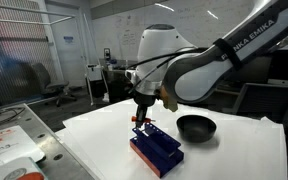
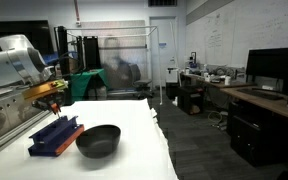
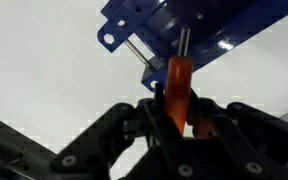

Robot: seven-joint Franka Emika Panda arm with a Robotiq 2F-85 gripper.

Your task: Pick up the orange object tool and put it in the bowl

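The orange object tool is clamped by the closed pincer just above the blue rack. The black bowl is seen empty on the bench nearby.

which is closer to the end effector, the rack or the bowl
The blue rack; the end effector hangs right over it, and the black bowl sits apart.

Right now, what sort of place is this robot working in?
Probably a research lab or shared workshop office: a scribbled whiteboard wall, a desk with a large monitor, and the robot arm at a white table.
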